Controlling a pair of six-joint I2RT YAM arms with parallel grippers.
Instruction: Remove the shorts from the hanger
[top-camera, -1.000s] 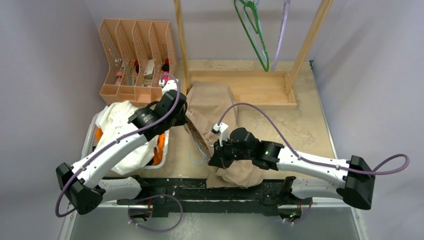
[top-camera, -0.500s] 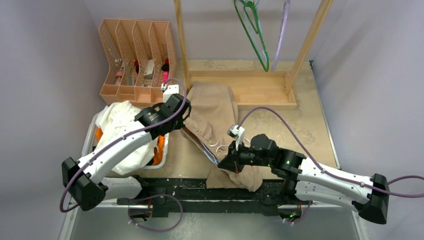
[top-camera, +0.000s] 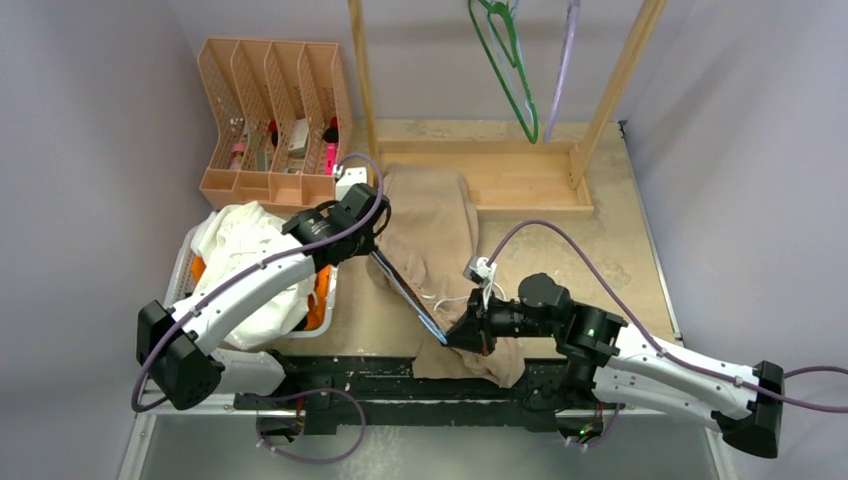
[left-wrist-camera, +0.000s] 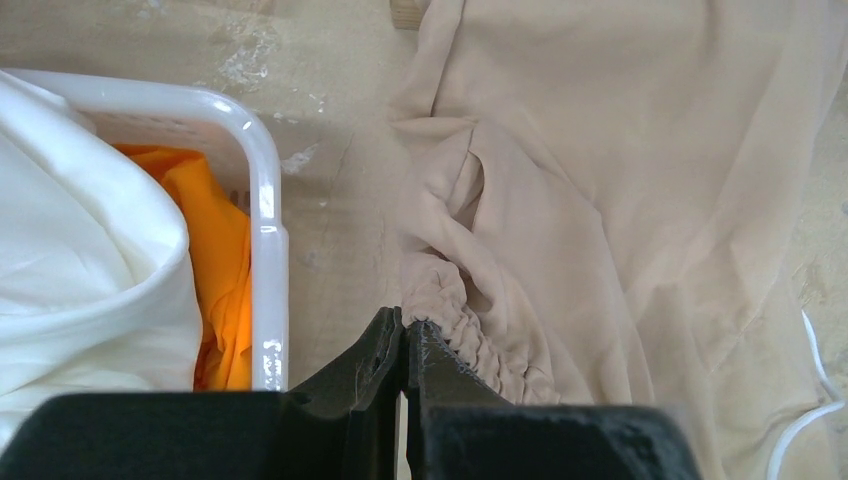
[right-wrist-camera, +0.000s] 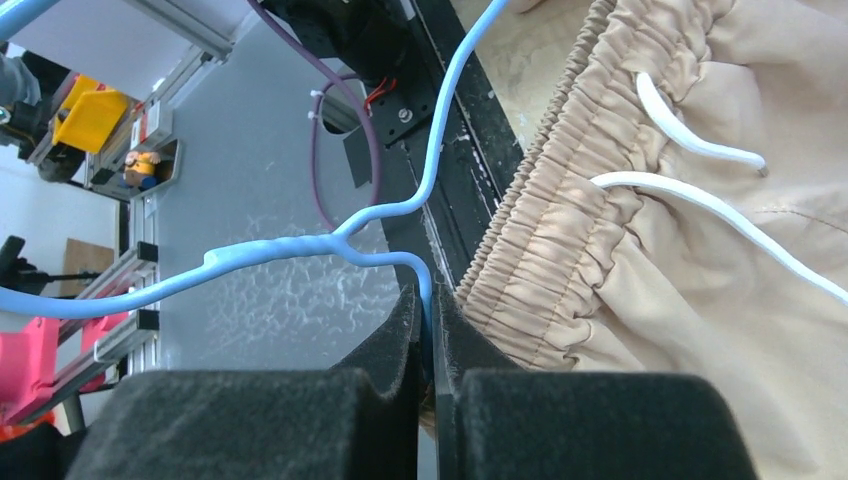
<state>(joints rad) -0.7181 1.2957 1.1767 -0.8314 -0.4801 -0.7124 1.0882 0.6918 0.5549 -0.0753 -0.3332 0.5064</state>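
Sandy desk (top-camera: 620, 250) carries the limp beige cloth shorts (top-camera: 430, 230), my left tool (left-wrist-camera: 403, 335) pinched shut on their gathered waistband (left-wrist-camera: 445, 300) to anchor them, I judge, while my right tool (right-wrist-camera: 428, 300), closed tight on the thin light-blue hanger (right-wrist-camera: 270, 250), is placed to draw it free.

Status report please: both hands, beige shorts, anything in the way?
Left hand shut on beige shorts at waistband. Right hand shut on blue hanger. Shorts on table, drawstring loose near hanger.
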